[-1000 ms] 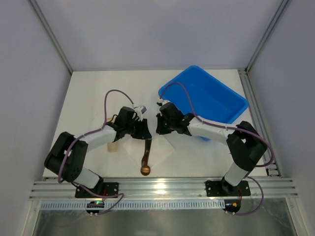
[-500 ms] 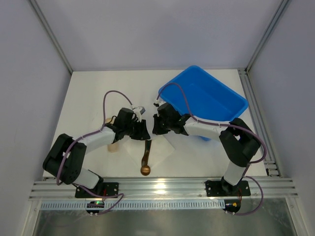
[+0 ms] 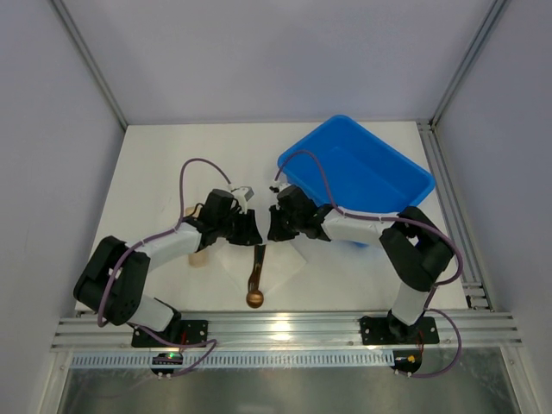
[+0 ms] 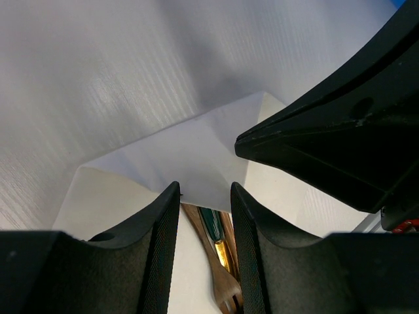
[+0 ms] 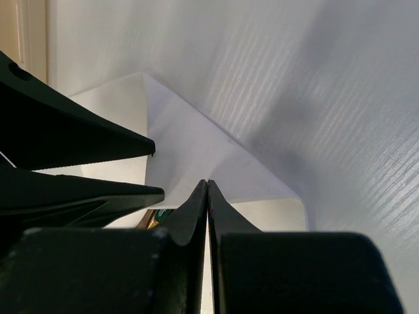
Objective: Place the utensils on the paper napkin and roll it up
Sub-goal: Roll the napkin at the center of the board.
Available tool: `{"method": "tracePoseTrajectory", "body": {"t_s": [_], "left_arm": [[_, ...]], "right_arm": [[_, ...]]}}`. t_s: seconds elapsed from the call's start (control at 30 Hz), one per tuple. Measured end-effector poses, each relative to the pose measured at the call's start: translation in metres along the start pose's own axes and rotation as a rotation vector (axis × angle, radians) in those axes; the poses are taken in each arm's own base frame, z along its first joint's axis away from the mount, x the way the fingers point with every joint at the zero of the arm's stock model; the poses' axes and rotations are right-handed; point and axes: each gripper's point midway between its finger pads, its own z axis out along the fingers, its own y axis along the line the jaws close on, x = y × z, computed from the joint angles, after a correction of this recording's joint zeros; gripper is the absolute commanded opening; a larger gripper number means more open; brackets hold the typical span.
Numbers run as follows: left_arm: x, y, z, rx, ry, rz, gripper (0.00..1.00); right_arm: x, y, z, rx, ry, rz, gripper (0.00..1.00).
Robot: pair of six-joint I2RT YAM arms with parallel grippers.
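The paper napkin [image 3: 291, 259] lies near the middle of the surface's [image 3: 172, 164] near edge. Its far part is folded toward that edge, over the utensils. It is thin, soft and very light, so it will crease, slide or tear under a hard tug. The stiff edge of the fold is probably the best place to take hold, pinching on both sides of the utensils at once so the roll turns evenly.

The spoon [image 3: 255, 289] is slim, rigid and smooth, and its round bowl sticks out past the paper toward the near edge. The fork [image 4: 226, 291] lies under the fold with its tines showing. Both are slippery metal and may slide out of a loose roll.

The left tool [image 4: 204, 193] is parted a little across the fold's edge and grips nothing. The right tool [image 5: 207, 190] has its fingers pressed together at the same edge, but whether paper is caught between them cannot be told.

A tan cylinder [image 3: 197, 257] stands just left of the napkin. A blue bin [image 3: 405, 203] sits toward the far right corner. No brand, label or writing can be read anywhere.
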Motion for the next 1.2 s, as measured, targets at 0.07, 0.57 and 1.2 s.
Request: {"method": "tracePoseTrajectory", "body": {"t_s": [0.07, 0.57, 1.2], "left_arm": [[0.0, 0.0, 0.0, -0.002, 0.0, 0.0, 0.38], [-0.005, -0.002, -0.008, -0.012, -0.024, -0.016, 0.39], [-0.003, -0.009, -0.009, -0.031, -0.073, -0.18, 0.31]], "right_arm": [[0.004, -0.002, 0.0, 0.0, 0.008, 0.001, 0.04], [0.016, -0.002, 0.008, -0.024, 0.049, 0.011, 0.04], [0.017, 0.003, 0.013, -0.04, 0.044, 0.024, 0.04]]}}
